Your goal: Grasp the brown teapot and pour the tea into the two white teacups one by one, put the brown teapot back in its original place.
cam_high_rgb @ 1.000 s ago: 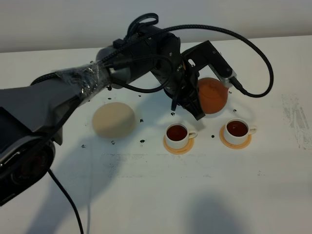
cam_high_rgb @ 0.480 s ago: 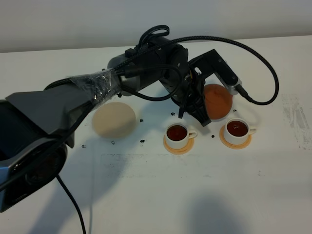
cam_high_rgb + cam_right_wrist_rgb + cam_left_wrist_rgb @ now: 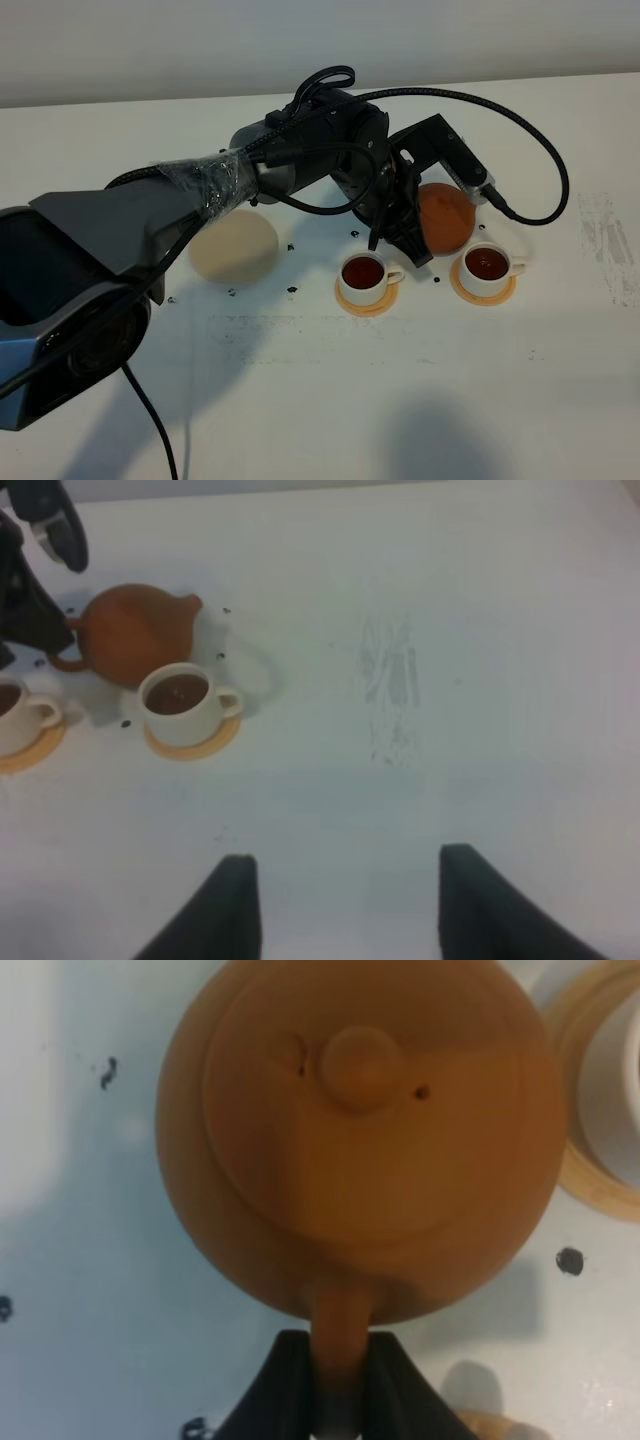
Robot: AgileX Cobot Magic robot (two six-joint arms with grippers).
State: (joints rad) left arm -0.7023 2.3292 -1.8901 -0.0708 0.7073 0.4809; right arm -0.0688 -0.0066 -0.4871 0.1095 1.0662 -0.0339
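The brown teapot (image 3: pixel 445 218) is upright just behind the gap between the two white teacups, low over the table; whether it touches I cannot tell. My left gripper (image 3: pixel 414 236) is shut on its loop handle, and the left wrist view shows both fingers (image 3: pixel 288 1385) pinching that handle below the knobbed lid (image 3: pixel 360 1060). Both teacups (image 3: pixel 363 272) (image 3: pixel 487 265) hold dark tea and stand on orange coasters. The cream saucer (image 3: pixel 234 245), the original place, lies bare to the left. My right gripper (image 3: pixel 345 905) is open over bare table, right of the teapot (image 3: pixel 130 635) and near cup (image 3: pixel 180 702).
Small black specks dot the white table (image 3: pixel 320 400) around the cups and saucer. A black cable (image 3: pixel 545 160) loops from the left arm over the table behind the teapot. A faint scuffed patch (image 3: pixel 600 235) marks the table at the right.
The left arm has carried the teapot down and slightly right, closer to the table behind the cups. Cups and saucer have not moved.
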